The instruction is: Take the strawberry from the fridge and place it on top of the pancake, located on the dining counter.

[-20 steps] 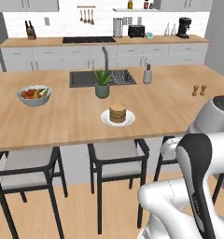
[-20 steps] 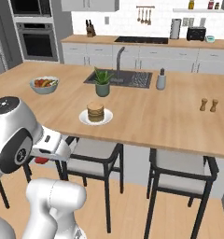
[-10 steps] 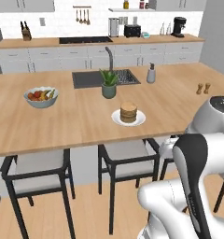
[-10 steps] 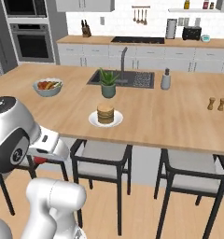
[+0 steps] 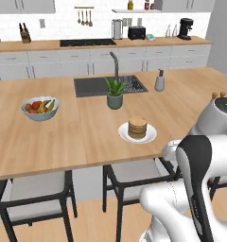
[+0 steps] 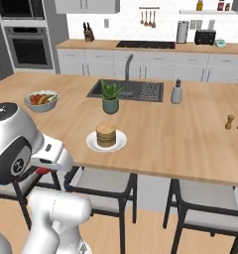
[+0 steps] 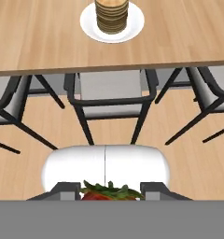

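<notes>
In the hand view, the strawberry (image 7: 106, 193), red with green leaves, sits between the two dark finger tips of my gripper (image 7: 108, 190), which is shut on it. A red speck of the strawberry (image 6: 40, 171) also peeks from under the hand in the right base view. The gripper hangs low, in front of the dining counter (image 7: 39, 42) and below its edge. The pancake (image 7: 112, 14) stands as a tan stack on a white plate (image 7: 135, 25) straight ahead, near the counter's front edge. The same pancake (image 5: 137, 126) (image 6: 106, 135) shows in both base views. The fridge is just partly in view at the far left of the right base view.
Black stools with grey seats (image 7: 111, 97) stand under the counter's edge between me and the pancake. On the counter are a fruit bowl (image 5: 39, 108), a potted plant (image 5: 115, 92), a sink with a dark tap (image 5: 91, 86), a soap dispenser (image 5: 159, 81) and two small shakers (image 6: 235, 122).
The base has driven, so both base views have shifted: the counter and pancake now sit closer and further right in the left view. The strawberry stays in the gripper.
</notes>
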Robot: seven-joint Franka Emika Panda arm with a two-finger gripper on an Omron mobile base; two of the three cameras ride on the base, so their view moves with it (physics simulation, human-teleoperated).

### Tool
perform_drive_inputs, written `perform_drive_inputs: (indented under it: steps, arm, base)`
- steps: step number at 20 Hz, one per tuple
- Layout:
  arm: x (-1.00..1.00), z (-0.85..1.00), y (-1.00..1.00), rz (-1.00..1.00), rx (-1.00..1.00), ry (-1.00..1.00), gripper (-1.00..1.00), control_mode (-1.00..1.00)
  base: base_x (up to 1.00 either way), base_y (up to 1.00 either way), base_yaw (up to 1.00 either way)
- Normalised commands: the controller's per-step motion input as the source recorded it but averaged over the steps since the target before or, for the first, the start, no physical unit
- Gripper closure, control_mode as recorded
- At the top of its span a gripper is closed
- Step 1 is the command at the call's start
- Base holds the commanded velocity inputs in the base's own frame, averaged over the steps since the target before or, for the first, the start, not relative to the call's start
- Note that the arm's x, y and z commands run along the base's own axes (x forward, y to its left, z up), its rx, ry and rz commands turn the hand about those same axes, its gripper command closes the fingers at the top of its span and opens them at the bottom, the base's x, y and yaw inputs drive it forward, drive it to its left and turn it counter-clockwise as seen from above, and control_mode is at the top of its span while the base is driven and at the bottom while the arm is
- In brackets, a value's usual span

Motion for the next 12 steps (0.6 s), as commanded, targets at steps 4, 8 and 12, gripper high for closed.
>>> perform_drive_inputs:
  steps: [4, 8, 12]
  arm:
    - [0.00, 0.00, 0.00, 0.00, 0.00, 0.00, 1.00, 1.00]
    - [0.00, 0.00, 0.00, 0.00, 0.00, 0.00, 1.00, 1.00]
    - [0.00, 0.00, 0.00, 0.00, 0.00, 0.00, 1.00, 1.00]
  base:
    - [0.74, 0.00, 0.00]
    - [0.47, -0.06, 0.00]
    - [0.03, 0.00, 0.00]
